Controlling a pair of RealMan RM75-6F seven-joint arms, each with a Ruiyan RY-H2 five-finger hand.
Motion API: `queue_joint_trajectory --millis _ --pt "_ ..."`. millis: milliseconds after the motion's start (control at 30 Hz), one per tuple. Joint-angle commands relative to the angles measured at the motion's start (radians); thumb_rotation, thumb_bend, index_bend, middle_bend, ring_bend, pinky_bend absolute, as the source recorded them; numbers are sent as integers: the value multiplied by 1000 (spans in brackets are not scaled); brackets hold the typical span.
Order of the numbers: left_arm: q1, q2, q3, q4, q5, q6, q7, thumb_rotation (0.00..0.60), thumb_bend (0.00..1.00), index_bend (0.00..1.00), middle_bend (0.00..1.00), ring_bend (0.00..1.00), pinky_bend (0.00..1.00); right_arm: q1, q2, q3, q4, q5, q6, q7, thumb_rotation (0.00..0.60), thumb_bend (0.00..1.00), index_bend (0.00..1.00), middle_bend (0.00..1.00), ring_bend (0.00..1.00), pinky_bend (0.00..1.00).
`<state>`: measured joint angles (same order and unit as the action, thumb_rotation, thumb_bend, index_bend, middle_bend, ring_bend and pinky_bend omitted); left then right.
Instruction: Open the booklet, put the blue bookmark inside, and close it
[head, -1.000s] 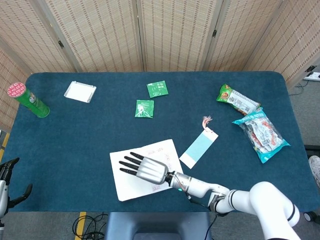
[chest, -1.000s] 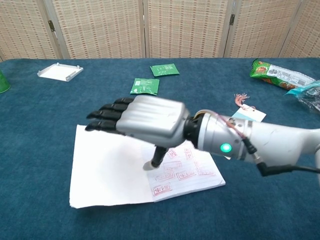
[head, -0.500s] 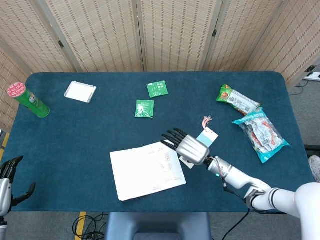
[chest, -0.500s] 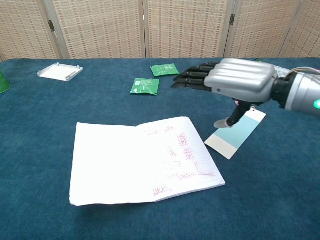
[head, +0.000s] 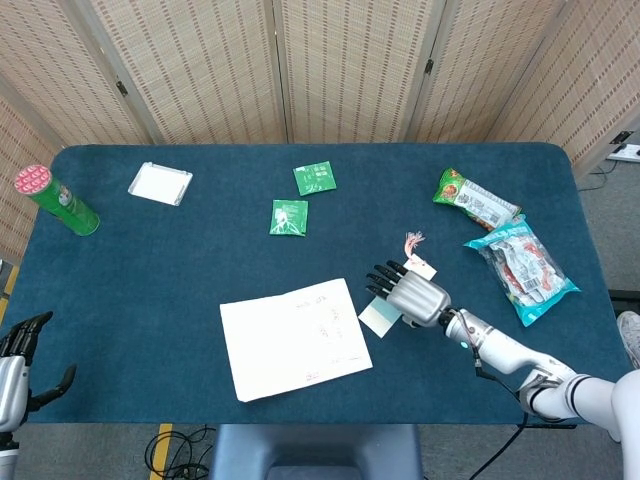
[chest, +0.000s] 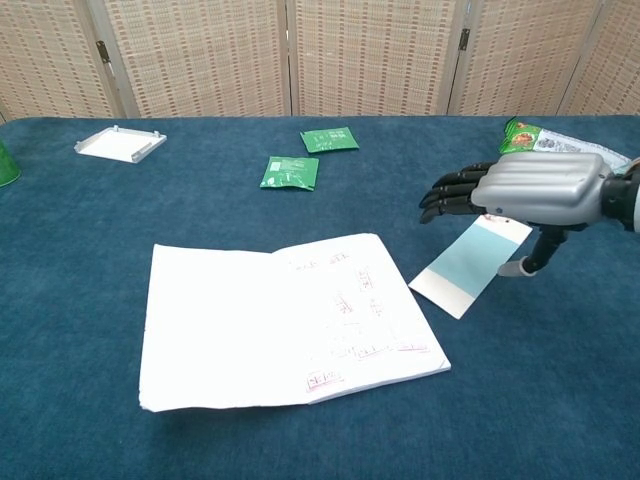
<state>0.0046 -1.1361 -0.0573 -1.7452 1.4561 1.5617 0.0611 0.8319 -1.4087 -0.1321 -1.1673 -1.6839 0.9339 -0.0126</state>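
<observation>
On the blue worktop (chest: 90, 240) your booklet (chest: 280, 325) lies open, and the blue bookmark (chest: 468, 264) sits flat just to its right. Your right hand (chest: 520, 190) hovers over it, fingers spread, holding nothing. Two green packets (head: 300, 198) lie behind, snack bags (head: 500, 240) off right. Your left hand (head: 18, 360) shows at the edge with fingers apart.

Blue table (head: 150, 270) w/ booklet (head: 294, 338), bookmark (chest: 466, 265), packets (head: 303, 198), poss. tray (head: 160, 183).
</observation>
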Motion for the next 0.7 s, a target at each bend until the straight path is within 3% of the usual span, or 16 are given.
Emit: queue_joint_trajectory --millis 33,700 --pt "0 -2 0 -1 -1 0 2 600 342 140 170 142 227 4 -10 -13 42 -11 -27 28 600 193 156 86 0 120" --pt "1 -8 2 8 -14 -6 1 600 342 140 170 142 227 40 -103 -31 210 -50 -103 72 600 221 216 99 0 120"
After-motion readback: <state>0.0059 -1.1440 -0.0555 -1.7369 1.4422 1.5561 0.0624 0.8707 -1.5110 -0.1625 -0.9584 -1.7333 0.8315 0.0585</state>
